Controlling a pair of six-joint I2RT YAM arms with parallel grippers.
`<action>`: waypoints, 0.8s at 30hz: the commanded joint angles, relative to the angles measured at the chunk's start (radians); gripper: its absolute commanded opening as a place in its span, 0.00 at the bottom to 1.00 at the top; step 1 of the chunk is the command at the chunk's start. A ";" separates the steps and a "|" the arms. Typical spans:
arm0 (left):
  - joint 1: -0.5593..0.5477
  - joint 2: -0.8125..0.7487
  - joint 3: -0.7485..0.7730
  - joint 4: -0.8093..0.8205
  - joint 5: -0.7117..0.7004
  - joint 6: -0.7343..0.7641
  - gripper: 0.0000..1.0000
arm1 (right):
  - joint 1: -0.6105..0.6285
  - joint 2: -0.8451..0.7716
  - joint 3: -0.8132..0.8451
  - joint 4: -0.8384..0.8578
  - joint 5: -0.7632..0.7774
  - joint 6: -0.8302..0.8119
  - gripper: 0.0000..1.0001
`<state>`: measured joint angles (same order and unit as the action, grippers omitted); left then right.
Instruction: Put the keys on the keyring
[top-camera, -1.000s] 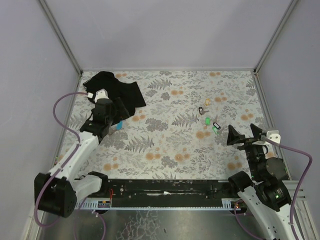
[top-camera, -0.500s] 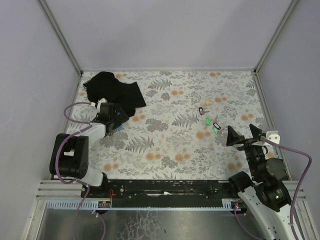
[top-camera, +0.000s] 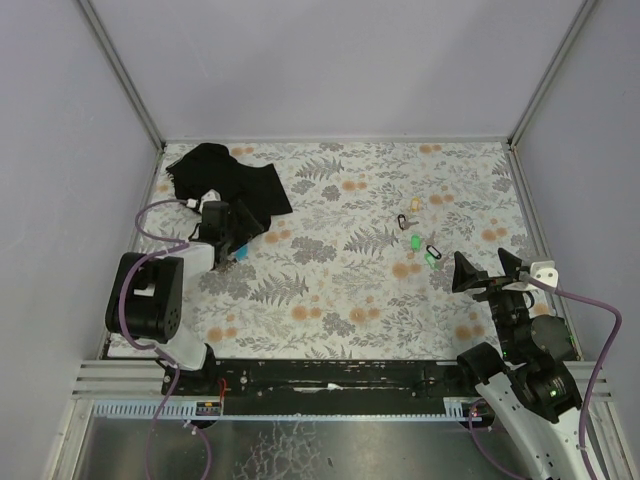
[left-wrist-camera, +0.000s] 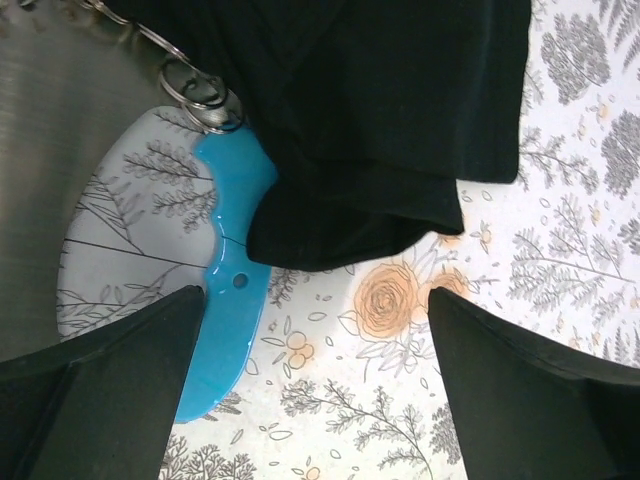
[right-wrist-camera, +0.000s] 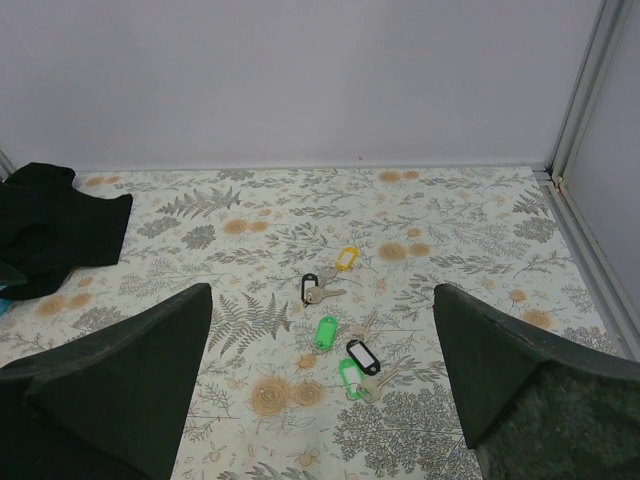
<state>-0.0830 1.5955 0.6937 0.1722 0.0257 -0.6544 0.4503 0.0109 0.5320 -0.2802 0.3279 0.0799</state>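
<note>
While both my jaws are gaping wide and empty, keys and keyring are lying well apart.
Top: left gripper is hovering over keyring beside black cloth; keys are sitting near right gripper. Left wrist: cloth edge is overlapping keyring. Right wrist: keys are lying ahead.

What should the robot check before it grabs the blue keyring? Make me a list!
1. Jaws of the left gripper open: ok.
2. The keyring centred between those jaws: not ok, it lies off to one side.
3. Keyring free of the black cloth: not ok, the cloth overlaps its upper edge.
4. The metal ring in sight: ok, at the cloth's edge.
5. The keys lying loose in front of the right gripper: ok.
6. Right gripper's jaws open: ok.
</note>
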 joint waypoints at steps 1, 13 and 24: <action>-0.016 0.015 -0.089 -0.015 0.106 -0.038 0.93 | -0.007 -0.011 0.004 0.027 -0.002 -0.003 0.99; -0.189 -0.109 -0.216 -0.037 0.138 -0.121 0.92 | -0.007 -0.012 0.009 0.025 -0.006 -0.002 0.99; -0.515 -0.001 -0.104 0.047 0.135 -0.242 0.92 | -0.008 -0.012 0.010 0.026 -0.006 -0.002 0.99</action>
<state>-0.4969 1.5024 0.5526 0.2775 0.1352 -0.8383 0.4503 0.0105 0.5316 -0.2802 0.3279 0.0799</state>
